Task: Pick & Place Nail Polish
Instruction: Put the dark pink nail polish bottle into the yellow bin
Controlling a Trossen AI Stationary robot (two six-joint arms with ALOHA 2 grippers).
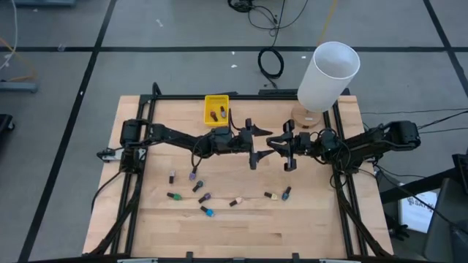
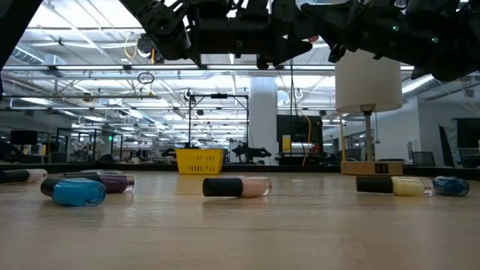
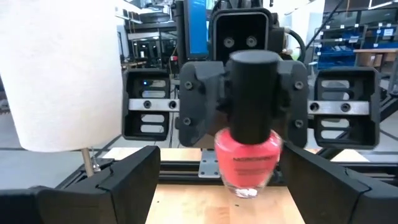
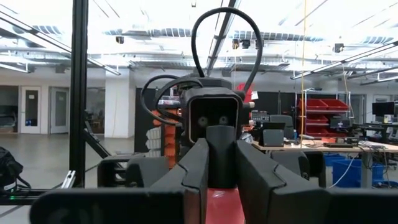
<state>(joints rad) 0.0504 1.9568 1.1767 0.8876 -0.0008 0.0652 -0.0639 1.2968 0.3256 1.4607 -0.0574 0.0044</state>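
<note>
- Right gripper [image 3: 249, 102] fingers pinch the dark cap of a red nail polish bottle [image 3: 249, 158], held above the desk [image 1: 292, 226].
- Left gripper [image 1: 252, 139] faces it, fingers spread; apparently not touching the bottle.

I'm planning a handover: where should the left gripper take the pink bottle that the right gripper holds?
Probably the round glass body of the pink bottle, from straight ahead, one finger on each side. The right gripper clamps the dark cap, leaving only the body free. The left gripper faces it, open.
</note>
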